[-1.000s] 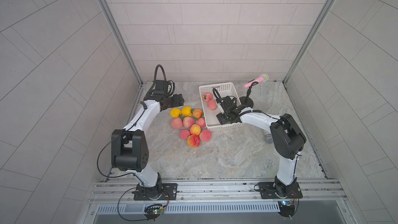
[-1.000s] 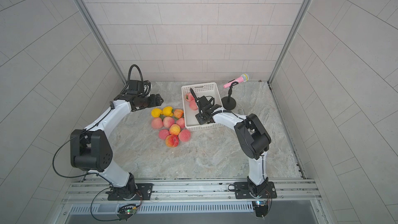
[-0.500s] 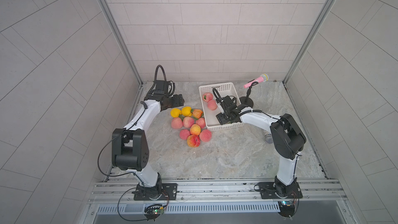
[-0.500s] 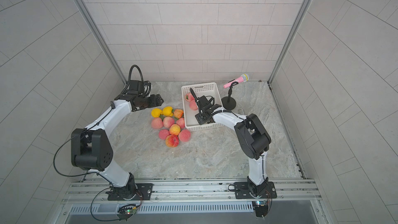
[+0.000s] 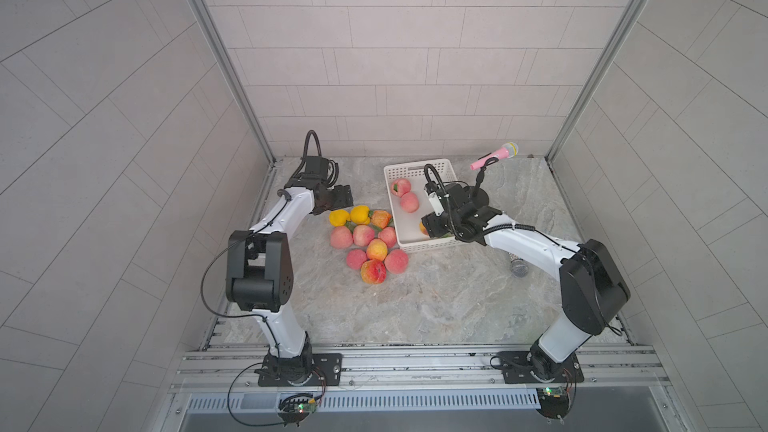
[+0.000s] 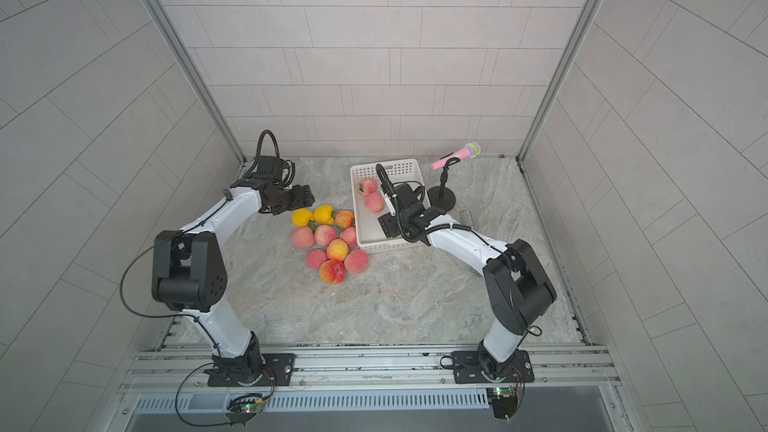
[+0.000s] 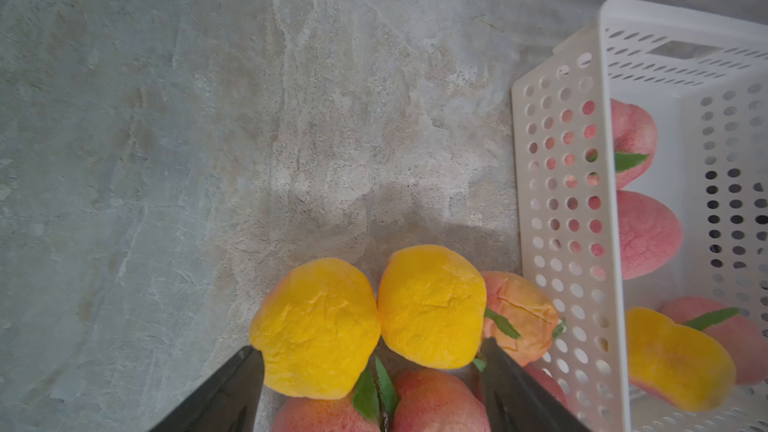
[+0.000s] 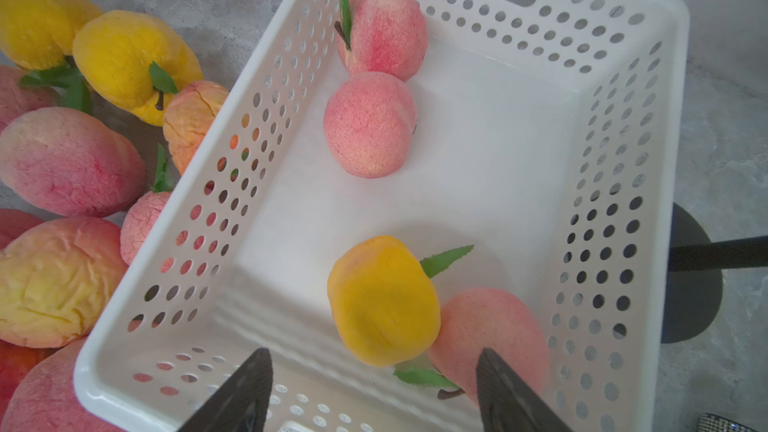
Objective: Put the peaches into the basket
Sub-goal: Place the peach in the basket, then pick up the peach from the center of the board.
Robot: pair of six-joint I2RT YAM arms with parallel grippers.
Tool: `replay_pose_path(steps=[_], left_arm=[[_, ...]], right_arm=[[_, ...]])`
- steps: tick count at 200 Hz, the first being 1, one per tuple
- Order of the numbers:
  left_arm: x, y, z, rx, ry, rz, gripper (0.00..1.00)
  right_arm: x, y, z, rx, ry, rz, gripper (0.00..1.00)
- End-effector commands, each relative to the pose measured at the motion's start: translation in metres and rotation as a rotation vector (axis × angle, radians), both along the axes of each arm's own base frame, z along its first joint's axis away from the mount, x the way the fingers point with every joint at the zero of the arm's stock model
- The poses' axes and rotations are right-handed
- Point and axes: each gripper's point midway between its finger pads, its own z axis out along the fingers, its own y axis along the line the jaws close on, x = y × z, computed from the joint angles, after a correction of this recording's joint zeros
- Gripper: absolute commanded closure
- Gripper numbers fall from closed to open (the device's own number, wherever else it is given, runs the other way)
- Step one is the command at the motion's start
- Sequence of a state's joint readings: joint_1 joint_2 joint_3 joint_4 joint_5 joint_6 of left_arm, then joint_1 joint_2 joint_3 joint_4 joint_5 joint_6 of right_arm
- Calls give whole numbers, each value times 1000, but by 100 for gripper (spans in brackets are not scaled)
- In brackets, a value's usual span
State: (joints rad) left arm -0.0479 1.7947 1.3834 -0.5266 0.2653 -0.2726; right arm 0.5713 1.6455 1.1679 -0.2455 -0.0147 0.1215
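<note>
White basket [image 6: 368, 228] holds two pink peaches [image 6: 374, 202] at its far end; right gripper [image 6: 384, 227] is over the near end. Ten peaches [image 6: 325, 234] are clustered on the bench [image 6: 415, 305] beside it, left gripper [image 6: 308, 199] near them.

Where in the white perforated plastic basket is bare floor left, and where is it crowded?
Free: in the white perforated plastic basket, floor between the two pink peaches and the yellow peach with its pink neighbour; also beside that pair, toward the wall nearest the loose peach pile. Crowded: loose peach pile outside.
</note>
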Motion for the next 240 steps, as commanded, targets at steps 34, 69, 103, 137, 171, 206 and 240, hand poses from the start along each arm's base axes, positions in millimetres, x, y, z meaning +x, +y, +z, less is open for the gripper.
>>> replay_pose_path(steps=[34,69,103,137,171,206,240], left_arm=[[-4,15,-29,55,108,24,13],[-9,25,-46,117,176,35,14],[-8,16,-53,94,184,15,16],[-10,18,-57,110,192,16,18],[-10,18,-58,110,195,16,26],[-9,17,-53,110,184,15,33],[-9,15,-42,118,157,7,35]], right_arm=[[-8,-2,7,39,-30,0,22],[-11,-4,9,35,-39,5,21],[-12,-5,8,35,-46,5,21],[-12,-4,6,44,-41,8,22],[-12,-4,7,46,-43,7,22],[-14,-5,12,52,-50,7,21],[-18,-7,24,75,-78,8,22]])
